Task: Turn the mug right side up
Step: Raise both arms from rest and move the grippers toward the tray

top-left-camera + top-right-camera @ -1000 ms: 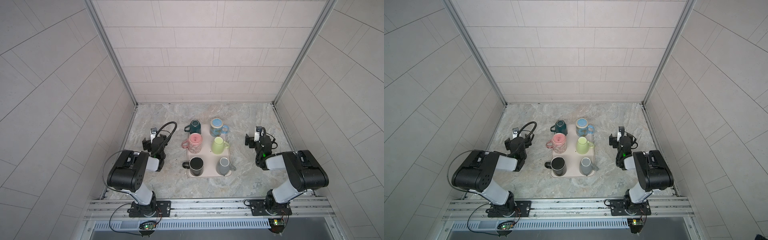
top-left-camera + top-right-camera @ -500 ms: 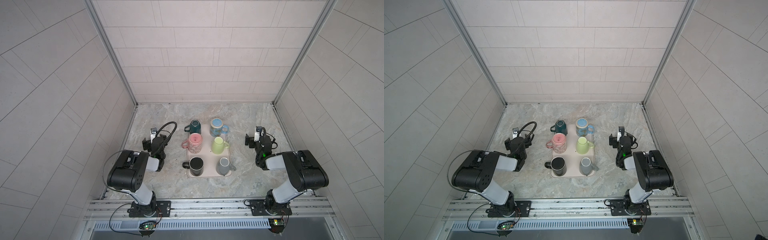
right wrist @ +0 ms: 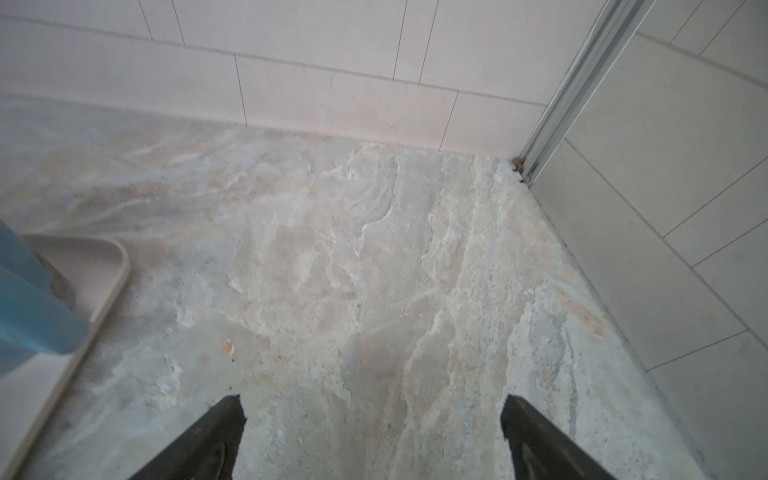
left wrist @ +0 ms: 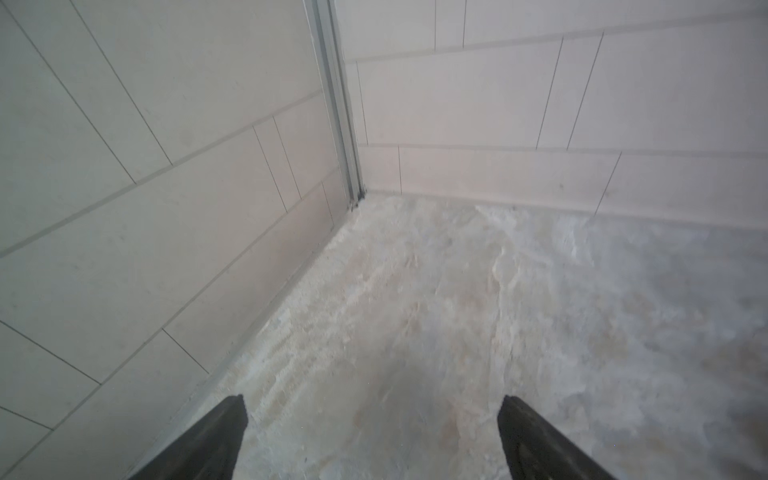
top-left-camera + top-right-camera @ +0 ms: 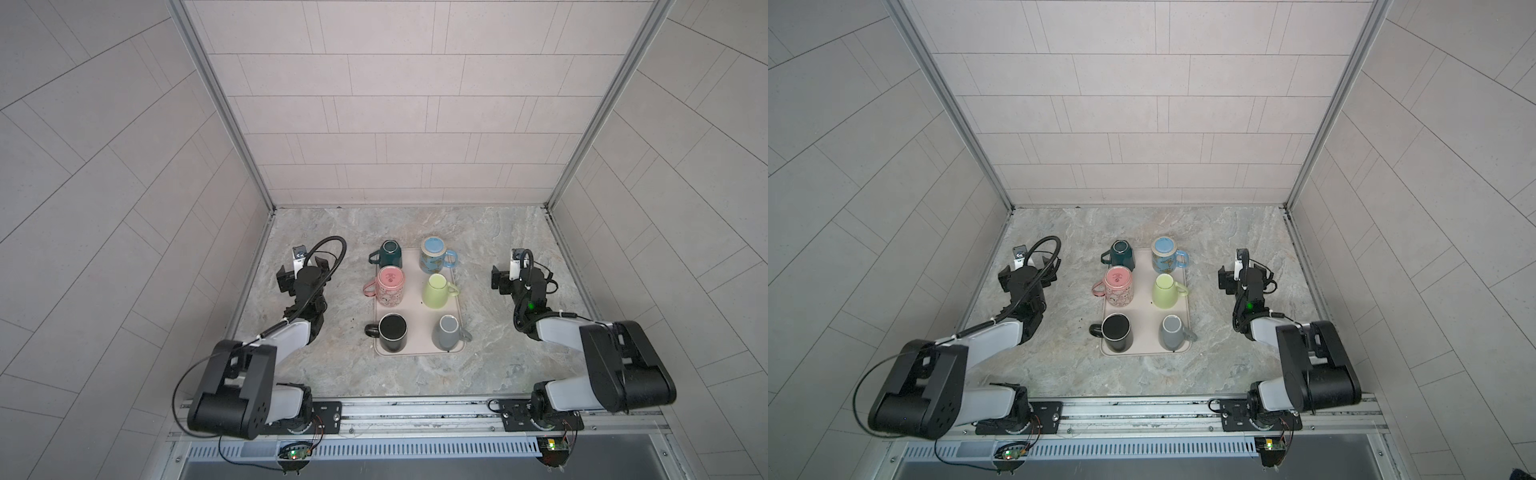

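Having moved over the last second, the black left gripper (image 4: 370, 405) and black right gripper (image 3: 372, 405) both gape empty either side of the pale pink tray (image 5: 419, 332), where the six coloured ceramic mugs (image 5: 390, 286) sit untouched, so turning has not begun.

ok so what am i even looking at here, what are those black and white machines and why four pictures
These are two robot arms fixed to a rail at the front of a tiled booth, each ending in a two-fingered gripper. The two wide pictures come from one camera head overhead, so they look nearly alike. The two close ones come from cameras on the wrists; the dark wedges are the fingertips of the left gripper and the right gripper, both open, holding nothing. On the marbled table sits a pale tray with a teal mug, blue mug, pink mug, green mug, black mug and grey mug.
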Tool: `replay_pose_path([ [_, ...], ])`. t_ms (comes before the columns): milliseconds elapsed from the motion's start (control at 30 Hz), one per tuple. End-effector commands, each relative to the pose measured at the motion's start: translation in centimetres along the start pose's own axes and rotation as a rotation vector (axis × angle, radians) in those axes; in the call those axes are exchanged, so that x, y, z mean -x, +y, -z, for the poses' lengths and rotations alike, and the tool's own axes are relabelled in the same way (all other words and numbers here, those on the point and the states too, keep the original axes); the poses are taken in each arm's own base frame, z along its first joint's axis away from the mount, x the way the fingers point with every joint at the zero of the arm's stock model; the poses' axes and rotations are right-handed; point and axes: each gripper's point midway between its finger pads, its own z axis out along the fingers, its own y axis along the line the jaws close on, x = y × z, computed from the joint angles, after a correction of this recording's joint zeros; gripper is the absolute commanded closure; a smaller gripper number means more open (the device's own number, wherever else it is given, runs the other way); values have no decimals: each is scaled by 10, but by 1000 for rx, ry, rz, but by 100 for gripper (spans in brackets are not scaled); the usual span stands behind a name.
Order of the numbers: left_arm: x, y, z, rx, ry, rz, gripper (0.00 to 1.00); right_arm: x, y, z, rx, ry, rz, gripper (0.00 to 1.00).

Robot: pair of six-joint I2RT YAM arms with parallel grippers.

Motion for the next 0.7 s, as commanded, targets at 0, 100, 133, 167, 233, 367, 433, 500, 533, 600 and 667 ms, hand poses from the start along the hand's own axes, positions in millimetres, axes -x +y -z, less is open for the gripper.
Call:
replay_pose_path([
  [0, 14, -1, 10, -26, 45, 52, 0, 30, 10, 20, 83, 117, -90, 10],
  [100, 38, -3, 17, -63, 48, 135, 0, 58, 36, 41, 245, 193, -210, 17],
  [133, 46, -7, 20, -88, 51, 153, 0, 65, 44, 49, 290, 225, -242, 17],
  [167, 52, -9, 23, -112, 59, 170, 0, 71, 51, 56, 322, 265, -262, 17],
  [233, 63, -16, 27, -156, 71, 186, 0, 78, 60, 67, 360, 351, -296, 17],
  [367, 74, -22, 31, -189, 158, 225, 0, 83, 85, 85, 474, 546, -351, 20],
  [433, 72, -31, 33, -225, 216, 224, 0, 87, 98, 86, 529, 602, -428, 20],
  [500, 69, -40, 34, -262, 266, 221, 0, 89, 109, 84, 573, 655, -490, 20],
  [533, 68, -44, 35, -280, 287, 225, 0, 91, 113, 81, 585, 681, -518, 20],
  [600, 66, -50, 36, -309, 327, 230, 0, 94, 121, 75, 600, 732, -582, 21],
  [667, 66, -57, 38, -340, 365, 221, 0, 96, 130, 64, 603, 776, -674, 22],
])
